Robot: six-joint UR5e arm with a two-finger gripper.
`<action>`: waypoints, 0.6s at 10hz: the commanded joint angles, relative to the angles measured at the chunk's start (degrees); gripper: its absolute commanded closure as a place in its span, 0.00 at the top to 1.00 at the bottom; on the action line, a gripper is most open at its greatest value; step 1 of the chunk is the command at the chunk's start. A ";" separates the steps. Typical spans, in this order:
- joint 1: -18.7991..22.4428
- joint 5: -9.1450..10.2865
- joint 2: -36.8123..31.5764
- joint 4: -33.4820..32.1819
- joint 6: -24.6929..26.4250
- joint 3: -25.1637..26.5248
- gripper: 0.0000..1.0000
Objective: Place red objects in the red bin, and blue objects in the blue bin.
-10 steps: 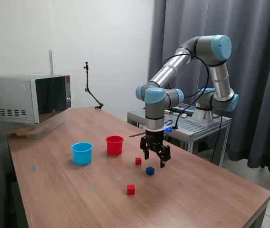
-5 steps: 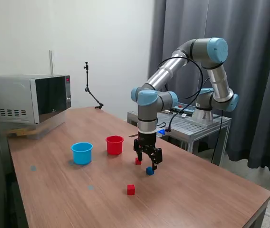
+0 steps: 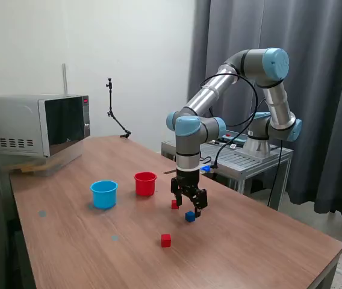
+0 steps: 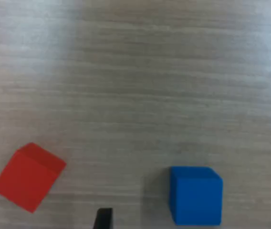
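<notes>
My gripper [image 3: 188,205] hangs open just above the wooden table [image 3: 68,253], over a dark blue cube [image 3: 189,216]. In the wrist view this blue cube [image 4: 195,194] lies between my two dark fingertips [image 4: 103,218], touching neither. One red cube [image 3: 174,204] sits close beside the gripper on the exterior view's left, and is also in the wrist view [image 4: 29,176]. Another red cube [image 3: 166,240] lies nearer the table's front. The red bin [image 3: 145,183] and the light blue bin [image 3: 104,194] stand upright further to the exterior view's left.
A microwave [image 3: 35,126] stands at the table's far corner on the exterior view's left. A thin black articulated stand [image 3: 114,114] rises at the back edge. A metal cart [image 3: 231,158] holds the arm's base behind the table, before dark curtains [image 3: 315,90].
Over the last second the gripper moved toward the exterior view's left and came over the blue cube. It has barely shifted in the last half second. The cubes and bins stayed put.
</notes>
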 commanded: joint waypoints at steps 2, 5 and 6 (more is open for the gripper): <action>0.56 0.24 0.00 0.21 -0.31 0.56 1.00; 0.65 0.24 -0.09 0.39 -0.49 1.27 1.00; 0.65 0.15 -0.09 0.39 -0.49 1.36 1.00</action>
